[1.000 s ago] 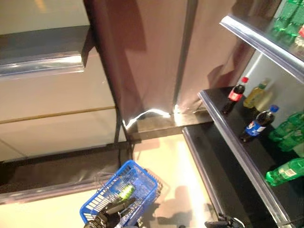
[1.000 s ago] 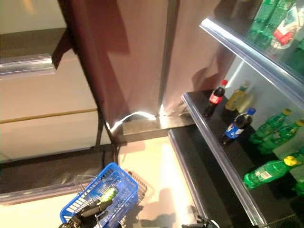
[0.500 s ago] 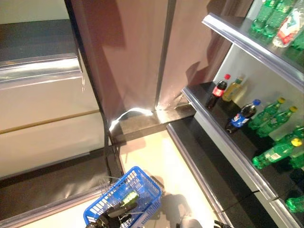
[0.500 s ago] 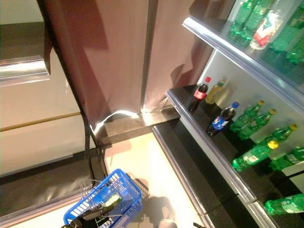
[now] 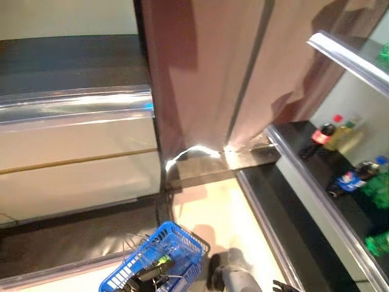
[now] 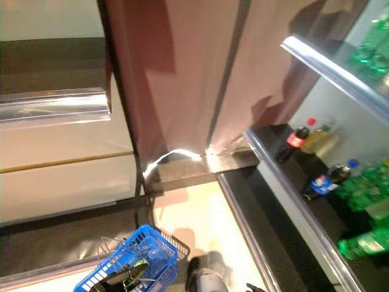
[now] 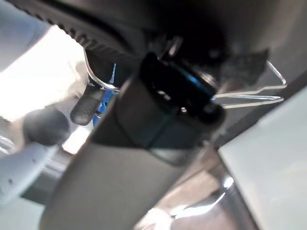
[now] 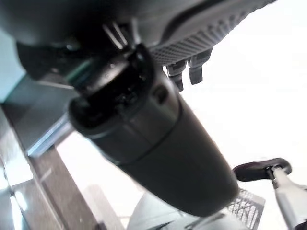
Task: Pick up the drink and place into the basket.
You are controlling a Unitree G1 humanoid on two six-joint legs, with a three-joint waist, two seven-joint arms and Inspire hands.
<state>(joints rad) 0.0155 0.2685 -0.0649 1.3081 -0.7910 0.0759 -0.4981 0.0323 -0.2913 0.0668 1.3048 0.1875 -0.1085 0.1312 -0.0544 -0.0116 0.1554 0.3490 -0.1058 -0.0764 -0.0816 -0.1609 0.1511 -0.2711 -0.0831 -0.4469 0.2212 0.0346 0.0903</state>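
A blue wire basket [image 5: 176,243] hangs low at the view's bottom edge, with my left hand [image 5: 144,278] over its near side. In the left wrist view its fingers [image 7: 88,104] curl by the basket's wire handles [image 7: 249,94]. A green bottle [image 5: 163,266] lies inside the basket. On the black shelf [image 5: 304,176] at the right stand a red-labelled cola bottle [image 5: 320,134], a yellow drink [image 5: 341,130], a blue-labelled cola bottle [image 5: 351,180] and green bottles [image 6: 363,243]. My right hand [image 5: 283,286] barely shows at the bottom edge, with relaxed fingers [image 8: 184,72] holding nothing.
A brown panel [image 5: 206,73] with a dark upright strip rises behind the basket. A black shelf unit with pale panels runs along the left. A higher shelf edge [image 5: 346,58] juts out at the upper right, and pale floor [image 5: 213,213] lies between the left and right shelves.
The whole picture has swung, so the shelves now sit further right and fewer bottles show. The basket stays in my left hand with the green bottle in it.
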